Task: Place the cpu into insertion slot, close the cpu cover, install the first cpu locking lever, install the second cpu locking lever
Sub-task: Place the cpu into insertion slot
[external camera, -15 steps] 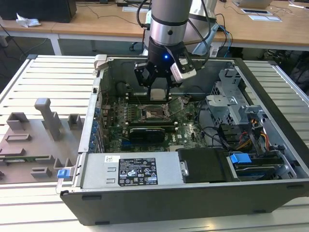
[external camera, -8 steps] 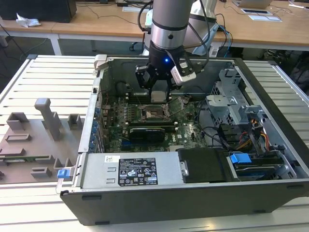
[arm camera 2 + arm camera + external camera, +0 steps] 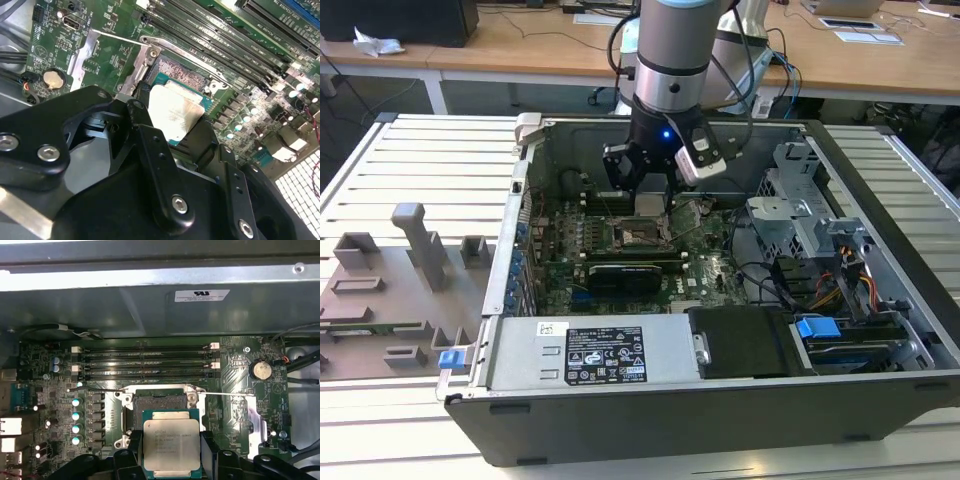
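Open computer case (image 3: 620, 420) sits on the counter (image 3: 420, 160). Insertion slot (image 3: 155, 402) lies bare on the motherboard (image 3: 240, 360). The hand (image 3: 170, 452) clamps the cpu (image 3: 170, 437) by opposite edges, just above the slot and overlapping one side. Judgement: square the edges to the slot, keep the chip level, use no force.

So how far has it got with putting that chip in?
Nothing looks finished yet. In hand: the gripper is shut on the cpu, held near the socket, which is bare in the first wrist view. Left: seating the chip, closing the cpu cover, which looks swung open beside the socket, and latching both locking levers, whose thin rods stick out sideways.
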Robot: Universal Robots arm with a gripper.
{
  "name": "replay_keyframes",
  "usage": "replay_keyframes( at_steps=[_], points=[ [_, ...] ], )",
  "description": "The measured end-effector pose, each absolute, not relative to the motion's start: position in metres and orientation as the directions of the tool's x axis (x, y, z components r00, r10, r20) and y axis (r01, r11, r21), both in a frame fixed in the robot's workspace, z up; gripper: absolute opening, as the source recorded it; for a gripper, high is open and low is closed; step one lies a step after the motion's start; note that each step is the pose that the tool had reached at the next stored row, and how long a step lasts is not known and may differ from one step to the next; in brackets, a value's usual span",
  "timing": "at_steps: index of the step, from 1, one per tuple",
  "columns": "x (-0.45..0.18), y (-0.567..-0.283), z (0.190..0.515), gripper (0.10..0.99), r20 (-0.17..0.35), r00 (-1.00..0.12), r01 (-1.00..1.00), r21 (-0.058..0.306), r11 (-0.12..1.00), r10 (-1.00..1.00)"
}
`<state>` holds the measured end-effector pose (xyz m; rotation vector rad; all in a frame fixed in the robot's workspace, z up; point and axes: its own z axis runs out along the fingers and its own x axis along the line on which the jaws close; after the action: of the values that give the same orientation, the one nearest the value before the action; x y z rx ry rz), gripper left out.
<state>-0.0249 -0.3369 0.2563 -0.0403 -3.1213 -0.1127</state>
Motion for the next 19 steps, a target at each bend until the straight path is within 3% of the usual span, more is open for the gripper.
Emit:
replay_keyframes(
  at_steps=[19],
  points=[
    [-0.0247, -0.3369, 0.2551, 0.545, 0.018, -0.987, 0.161, 0.066, 0.985, 0.160]
  ],
)
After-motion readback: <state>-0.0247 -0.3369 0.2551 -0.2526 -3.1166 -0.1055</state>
